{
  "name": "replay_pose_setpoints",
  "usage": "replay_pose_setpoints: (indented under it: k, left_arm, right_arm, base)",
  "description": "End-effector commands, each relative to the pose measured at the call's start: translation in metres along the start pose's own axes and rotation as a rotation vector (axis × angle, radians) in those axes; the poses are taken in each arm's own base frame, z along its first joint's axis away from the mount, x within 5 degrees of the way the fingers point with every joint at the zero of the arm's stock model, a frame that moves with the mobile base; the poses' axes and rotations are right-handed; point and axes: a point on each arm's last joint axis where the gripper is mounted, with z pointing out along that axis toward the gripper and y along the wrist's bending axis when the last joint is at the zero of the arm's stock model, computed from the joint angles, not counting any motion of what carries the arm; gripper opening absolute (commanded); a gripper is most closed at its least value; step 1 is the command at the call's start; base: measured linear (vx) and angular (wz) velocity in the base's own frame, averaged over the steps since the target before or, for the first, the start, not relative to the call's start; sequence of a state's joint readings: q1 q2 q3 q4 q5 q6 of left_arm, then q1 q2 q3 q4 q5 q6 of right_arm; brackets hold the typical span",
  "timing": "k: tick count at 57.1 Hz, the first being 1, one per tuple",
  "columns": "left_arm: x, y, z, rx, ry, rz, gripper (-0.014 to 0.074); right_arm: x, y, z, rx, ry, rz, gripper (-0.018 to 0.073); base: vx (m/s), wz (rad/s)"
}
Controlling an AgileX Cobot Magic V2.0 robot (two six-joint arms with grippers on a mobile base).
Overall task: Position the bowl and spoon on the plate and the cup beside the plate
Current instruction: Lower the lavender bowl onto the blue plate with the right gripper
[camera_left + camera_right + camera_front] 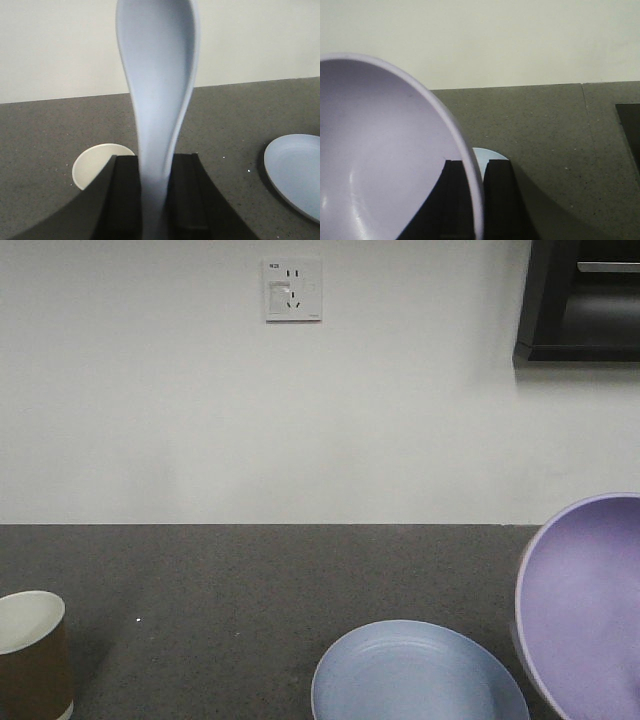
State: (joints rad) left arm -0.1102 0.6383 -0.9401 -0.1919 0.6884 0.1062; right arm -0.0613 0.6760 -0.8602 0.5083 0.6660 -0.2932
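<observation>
Right hand is clamping the rim of the tilted bowl, raised beside the plate, likely for lowering onto it, while the left hand is gripping the handle of the spoon, scoop up, over the worktop near the cup.

Glossy bowl, smooth satin plate, speckled stone-like counter

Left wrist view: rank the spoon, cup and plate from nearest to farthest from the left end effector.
1. spoon: clamped in the left end effector, standing up between its fingers.
2. cup: on the counter just beyond the fingers, left of frame.
3. plate: farther off on the counter, at the frame's right edge.
</observation>
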Motion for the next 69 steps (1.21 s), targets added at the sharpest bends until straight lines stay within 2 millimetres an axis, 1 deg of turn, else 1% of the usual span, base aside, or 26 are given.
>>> replay_pose_setpoints:
  k: [1, 9, 12, 15, 16, 22, 23, 25, 26, 29, 30, 34, 38, 52, 62, 69]
  left_arm:
    - [-0.016, -0.002, -0.005, 0.014, -0.126, -0.025, 0.0000]
    - [-0.016, -0.003, -0.005, 0.025, -0.123, -0.040, 0.0000]
    - [-0.016, -0.003, -0.005, 0.025, -0.123, -0.039, 0.0000]
    - [-0.016, -0.003, -0.005, 0.025, -0.123, -0.039, 0.0000]
    - [-0.015, -0.003, -0.005, 0.025, -0.122, -0.039, 0.0000]
    - [-0.015, -0.003, -0.004, 0.026, -0.115, -0.039, 0.0000]
    - [-0.015, -0.003, -0.004, 0.026, -0.115, -0.039, 0.0000]
    - [-0.015, -0.003, -0.004, 0.026, -0.115, -0.039, 0.0000]
    - [-0.015, -0.003, -0.004, 0.026, -0.115, -0.039, 0.0000]
    - [-0.015, -0.003, -0.004, 0.026, -0.114, -0.039, 0.0000]
    - [-0.014, -0.003, -0.004, 0.025, -0.101, -0.036, 0.0000]
    - [-0.013, -0.003, -0.004, 0.026, -0.093, -0.036, 0.0000]
    - [-0.012, -0.003, -0.004, 0.027, -0.081, -0.036, 0.0000]
    - [-0.010, -0.003, -0.004, 0.031, -0.061, -0.036, 0.0000]
    - [-0.010, -0.003, -0.004, 0.031, -0.061, -0.036, 0.0000]
    - [-0.010, -0.003, -0.004, 0.031, -0.058, -0.036, 0.0000]
  right_arm:
    - [-0.021, 0.000, 0.008, -0.007, -0.050, 0.023, -0.0008]
    - [-0.036, -0.004, 0.044, -0.046, 0.139, 0.062, -0.0008]
    - [-0.043, -0.008, 0.064, -0.056, 0.212, 0.075, -0.0008]
    - [-0.046, -0.012, 0.081, -0.063, 0.267, 0.085, -0.0008]
    - [-0.046, -0.015, 0.090, -0.065, 0.295, 0.091, -0.0008]
    - [-0.042, -0.025, 0.131, -0.073, 0.412, 0.113, -0.0008]
    - [-0.039, -0.025, 0.141, -0.074, 0.434, 0.110, -0.0008]
    - [-0.036, -0.024, 0.153, -0.078, 0.465, 0.098, -0.0008]
    - [-0.032, -0.025, 0.162, -0.076, 0.490, 0.094, -0.0008]
    - [-0.024, -0.019, 0.182, -0.073, 0.545, 0.060, -0.0008]
    - [-0.001, -0.006, 0.230, -0.046, 0.675, -0.026, -0.0008]
    - [0.006, -0.004, 0.245, -0.056, 0.713, -0.009, -0.0008]
    - [0.010, -0.004, 0.256, -0.071, 0.726, 0.003, -0.0008]
    - [0.028, -0.010, 0.281, -0.066, 0.735, 0.019, -0.0008]
    - [0.035, -0.012, 0.289, -0.061, 0.741, 0.029, 0.0001]
    - [0.035, -0.012, 0.289, -0.061, 0.743, 0.030, 0.0046]
  base:
    - [0.00, 0.00]
    - [0.00, 0.00]
    - [0.00, 0.00]
    - [0.00, 0.00]
    - [0.00, 0.00]
    - [0.00, 0.00]
    - [0.00, 0.00]
    - [0.00, 0.00]
    - [0.00, 0.00]
    - [0.00, 0.00]
    - [0.00, 0.00]
    - [0.00, 0.00]
    - [0.00, 0.00]
    - [0.00, 0.00]
    - [0.00, 0.00]
    - [0.00, 0.00]
